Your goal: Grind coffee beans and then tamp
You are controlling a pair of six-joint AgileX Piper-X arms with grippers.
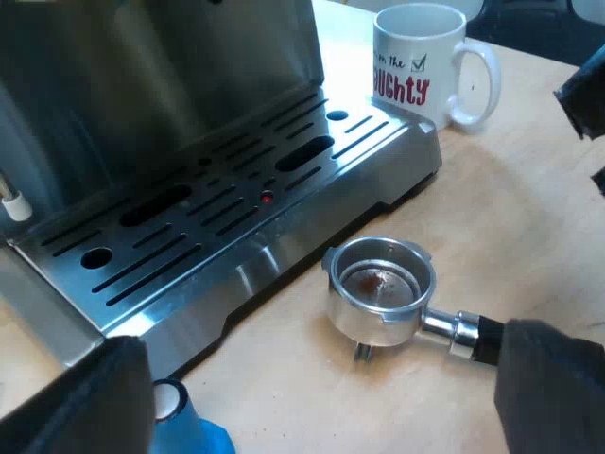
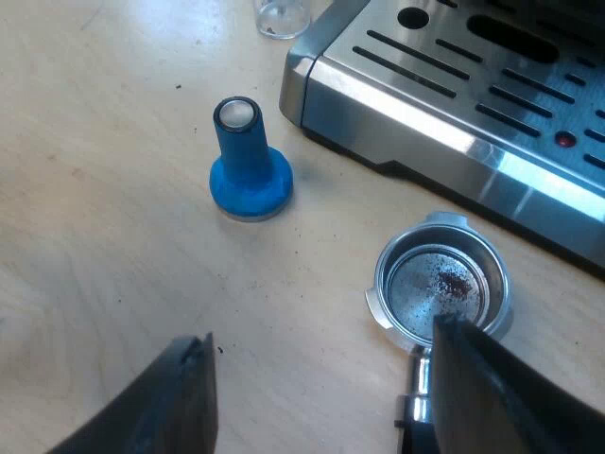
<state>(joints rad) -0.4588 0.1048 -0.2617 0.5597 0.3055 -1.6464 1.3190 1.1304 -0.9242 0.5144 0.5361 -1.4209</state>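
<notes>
The metal holder [image 1: 378, 284] lies loose on the pale tabletop [image 1: 529, 218], just beside the front edge of the espresso machine [image 1: 142, 85] and its slotted drip tray [image 1: 236, 203]. Its basket faces up and holds only a few brown specks of coffee (hardly a dose). Its dark handle [image 1: 487, 339] runs away from the basket and passes behind one finger of the left end effector [image 1: 326, 340], so I cannot tell whether that finger touches it. The left end effector's two black fingers stand wide apart with nothing clamped between them. The blue tamper [image 1: 184, 421] stands upright on the tabletop near the machine's corner, close by the other left finger. A white mug [image 1: 416, 61] with red lettering stands by the far corner of the drip tray, well apart from the holder. The right end effector [image 2: 323, 331] also has its fingers spread wide, gripping nothing. One of them overlaps the holder's rim and handle, and contact cannot be judged. The base of a measuring glass [image 2: 282, 17] stands near the machine's corner, beyond the tamper.
</notes>
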